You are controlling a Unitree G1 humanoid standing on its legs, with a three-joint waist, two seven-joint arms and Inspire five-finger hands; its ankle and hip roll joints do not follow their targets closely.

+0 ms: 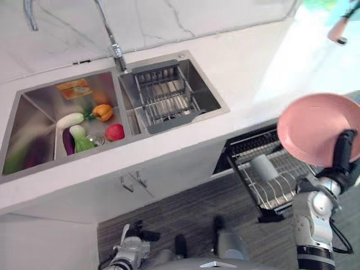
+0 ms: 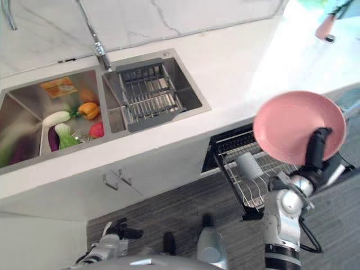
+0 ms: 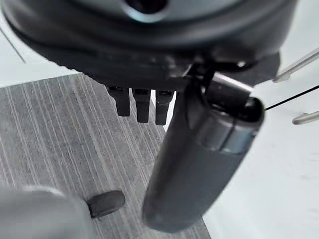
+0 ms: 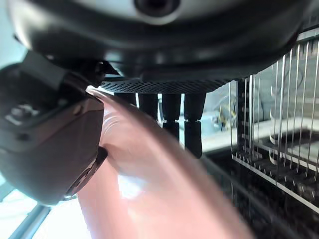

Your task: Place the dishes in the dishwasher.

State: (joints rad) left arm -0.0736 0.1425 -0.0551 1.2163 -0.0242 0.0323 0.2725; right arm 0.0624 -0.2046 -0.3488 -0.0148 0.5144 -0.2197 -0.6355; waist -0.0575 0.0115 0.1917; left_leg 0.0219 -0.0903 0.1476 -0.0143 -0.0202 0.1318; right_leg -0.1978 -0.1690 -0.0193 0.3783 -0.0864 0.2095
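- The right hand (image 2: pixel 318 149) is pinched on the rim of a pink plate (image 2: pixel 295 126), thumb on one face and fingers (image 4: pixel 192 127) curled behind the other; the right wrist view shows the rim wedged between them.
- The plate is held nearly on edge, its hollow face toward the camera. I judge this suits sliding it upright between rack tines rather than laying it flat.
- Just below and ahead of that hand lies the pulled-out dishwasher rack (image 1: pixel 270 183), with a grey cup (image 1: pixel 262 167) on its side in it; the plate is above the rack, not yet touching it.
- The left hand (image 3: pixel 199 164) hangs low over the floor, fingers relaxed and holding nothing.
- Well off to the right hand's left, across the white counter (image 1: pixel 236 67), a steel double sink (image 1: pixel 34 101) holds toy vegetables (image 1: pixel 102 112) and a drying rack (image 1: pixel 166 98); the floor (image 3: pixel 45 129) is grey planking.
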